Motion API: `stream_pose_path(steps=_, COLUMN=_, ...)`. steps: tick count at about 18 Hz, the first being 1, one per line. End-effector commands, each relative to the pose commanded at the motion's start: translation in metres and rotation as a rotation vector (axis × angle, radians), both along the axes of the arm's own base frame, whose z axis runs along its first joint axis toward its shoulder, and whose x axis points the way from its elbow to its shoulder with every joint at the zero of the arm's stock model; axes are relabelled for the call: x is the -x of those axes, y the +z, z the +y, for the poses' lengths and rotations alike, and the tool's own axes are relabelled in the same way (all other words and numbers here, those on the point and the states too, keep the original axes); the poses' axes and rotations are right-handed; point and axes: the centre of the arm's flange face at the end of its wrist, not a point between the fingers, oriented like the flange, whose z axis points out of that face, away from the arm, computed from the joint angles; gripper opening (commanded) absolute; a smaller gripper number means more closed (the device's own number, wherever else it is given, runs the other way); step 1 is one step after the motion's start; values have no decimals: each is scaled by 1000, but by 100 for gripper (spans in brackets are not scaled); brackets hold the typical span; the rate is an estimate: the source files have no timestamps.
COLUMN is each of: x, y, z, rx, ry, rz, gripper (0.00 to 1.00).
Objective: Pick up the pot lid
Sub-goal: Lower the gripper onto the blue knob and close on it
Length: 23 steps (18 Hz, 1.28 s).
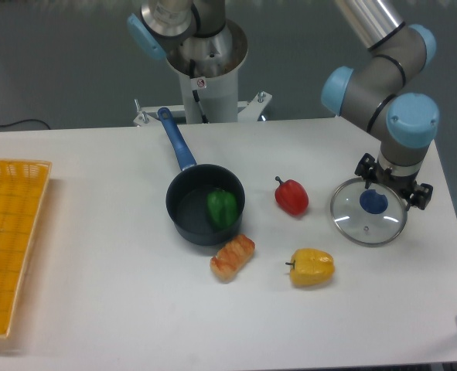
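Note:
The gripper (393, 184) is open at the right of the table, its two fingers spread apart with nothing held between them. Its fingertips overlap the upper right rim of the transparent pot lid (358, 226) in this view; the height between them cannot be told. A round blue knob (373, 202) sits on the lid, below and slightly left of the middle of the finger gap. The lid lies flat, and part of its far right edge is hidden by the gripper.
Left of the lid lies a red pepper (291, 198), with a yellow pepper (312, 267) nearer the front. A black pan (183, 227) with a blue handle holds a green pepper (222, 208). A brown item (232, 257) lies beside it. An orange crate (4, 267) stands far left.

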Motion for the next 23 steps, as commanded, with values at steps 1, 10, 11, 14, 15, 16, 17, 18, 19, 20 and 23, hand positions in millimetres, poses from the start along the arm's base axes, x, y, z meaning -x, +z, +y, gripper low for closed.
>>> stream_pose_path(steps=1, x=0, y=-2, z=0, rx=1, ry=2, rz=-4, gripper=100)
stream_pose_path(steps=10, x=-5, y=-18, z=2, rx=9, ry=6, rz=-31, gripper=100)
stream_pose_path(steps=11, x=-4, y=-20, z=1, rx=10, ry=8, rz=-32, gripper=100)
stream_pose_path(steps=14, x=-5, y=-21, z=2, rx=10, ry=6, rz=-35, gripper=100)
stream_pose_path(steps=15, x=-5, y=-23, z=1, rx=13, ry=6, rz=-38, gripper=100)
stream_pose_path(steps=16, x=-5, y=-23, z=1, rx=13, ry=6, rz=-39, gripper=100)
stream_pose_path(steps=17, x=-5, y=-23, z=1, rx=13, ry=6, rz=-39, gripper=100)
stream_pose_path(steps=18, x=-6, y=-24, z=1, rx=15, ry=8, rz=-40, gripper=100)
stream_pose_path(steps=19, x=-6, y=-24, z=1, rx=16, ry=8, rz=-42, gripper=100)
stream_pose_path(steps=20, x=-6, y=-24, z=1, rx=16, ry=6, rz=-42, gripper=100)
stream_pose_path(steps=23, x=-6, y=-26, z=1, rx=16, ry=9, rz=-44, gripper=92)
